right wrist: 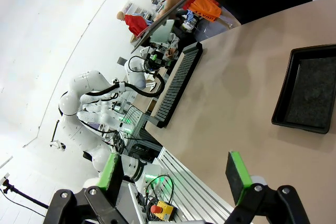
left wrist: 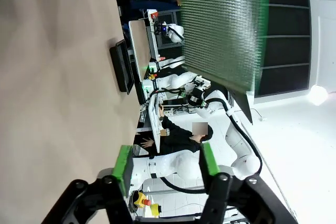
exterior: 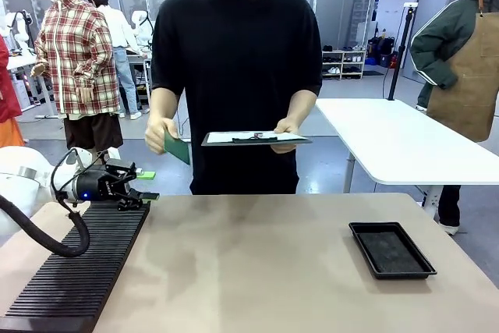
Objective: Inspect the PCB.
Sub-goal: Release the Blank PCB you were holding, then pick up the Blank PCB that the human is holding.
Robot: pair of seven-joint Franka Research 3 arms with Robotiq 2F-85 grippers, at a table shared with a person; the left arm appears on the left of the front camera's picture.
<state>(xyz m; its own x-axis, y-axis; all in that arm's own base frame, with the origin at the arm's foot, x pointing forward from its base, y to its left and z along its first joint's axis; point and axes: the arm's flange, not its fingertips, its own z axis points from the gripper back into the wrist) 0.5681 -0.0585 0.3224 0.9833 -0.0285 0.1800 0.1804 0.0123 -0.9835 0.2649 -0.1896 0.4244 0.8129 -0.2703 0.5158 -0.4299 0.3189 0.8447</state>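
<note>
Two grippers stand open and empty: the left gripper (left wrist: pixel 165 153) hangs above the slotted black rack (exterior: pixel 78 263) at the table's (exterior: pixel 257 271) left edge, and the right gripper (right wrist: pixel 173 169) faces the black tray (right wrist: pixel 310 87). Beyond the far edge, the person's hand (exterior: pixel 158 132) holds the PCB (exterior: pixel 177 147) in the air.

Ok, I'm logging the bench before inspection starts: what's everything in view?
thin green rectangular circuit board: one, green, held up beyond the table's far edge
dark clipboard with white paper: one, dark and white, held level beside the board
shallow black rectangular tray: one, black, on the table's right side
black slotted rack: one, black, on the table's left side
tan table: one, tan, foreground
white table: one, white, behind on the right
person's right hand: one, holding the board
person's left hand: one, holding the clipboard
left end effector: one, black with green pads, open, at the rack's far end
right end effector: one, same colours, open, empty
</note>
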